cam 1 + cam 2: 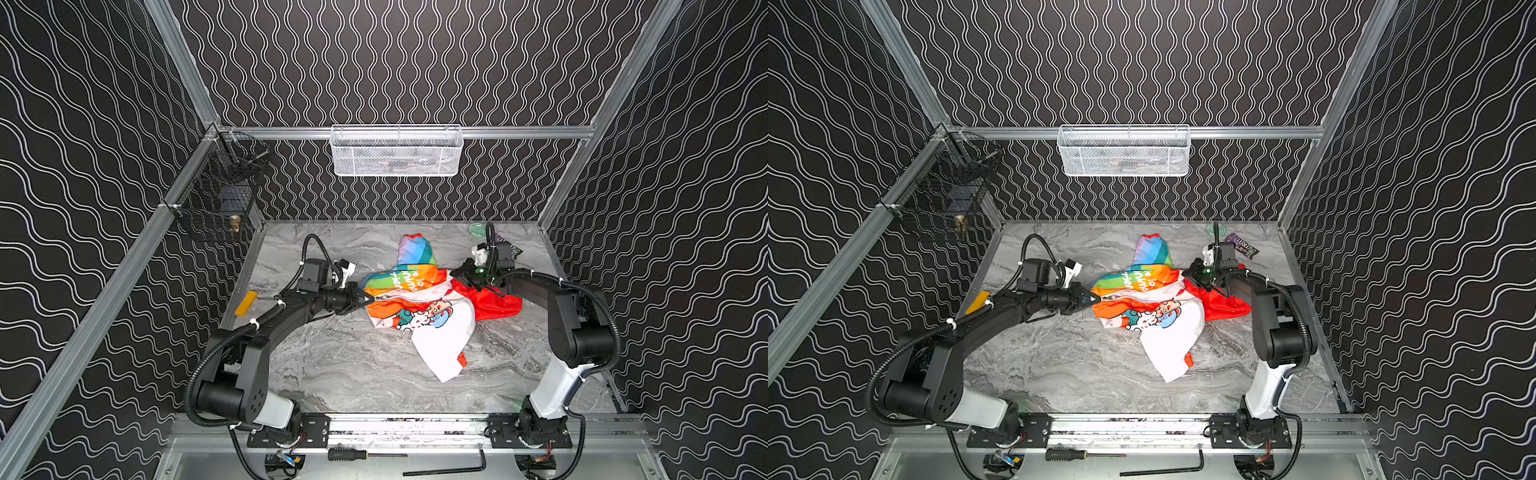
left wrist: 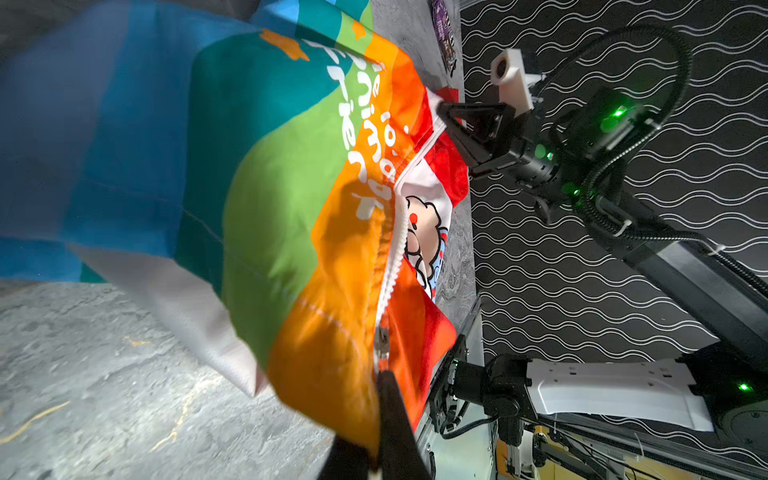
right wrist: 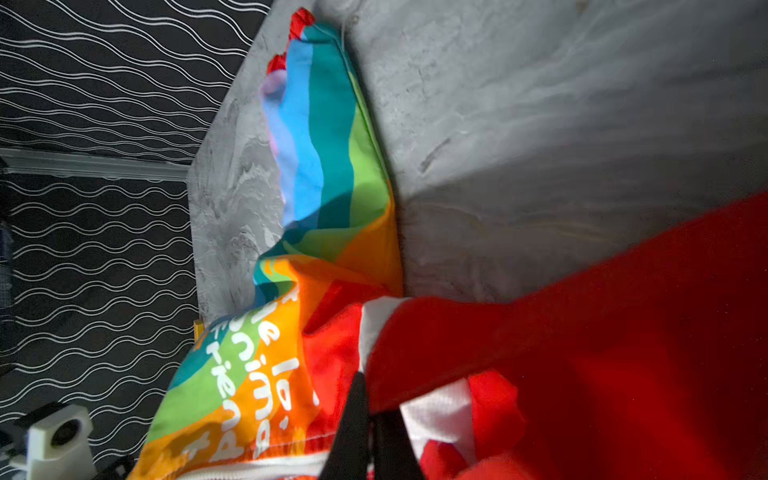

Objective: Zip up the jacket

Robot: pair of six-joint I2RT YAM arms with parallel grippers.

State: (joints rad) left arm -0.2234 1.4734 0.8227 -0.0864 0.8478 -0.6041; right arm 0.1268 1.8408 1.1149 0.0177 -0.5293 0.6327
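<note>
The jacket (image 1: 415,299) lies crumpled mid-table in both top views, with rainbow stripes, white lettering, a cartoon print, one white sleeve toward the front and the red hood (image 1: 494,305) to the right. My left gripper (image 1: 368,300) is shut on the jacket's orange bottom hem, right at the foot of the zipper. In the left wrist view the metal slider (image 2: 381,340) sits just beyond my left gripper (image 2: 380,388), and the white zipper teeth (image 2: 395,257) run on, parted, toward my right gripper (image 2: 446,114). My right gripper (image 3: 368,388) is shut on the red-and-white collar edge by the hood.
A yellow block (image 1: 246,303) lies by the left wall behind my left arm. A green lid (image 1: 478,228) and a purple wrapper (image 1: 1241,245) sit at the back right corner. A white mesh basket (image 1: 397,151) and a black wire basket (image 1: 220,195) hang on the walls.
</note>
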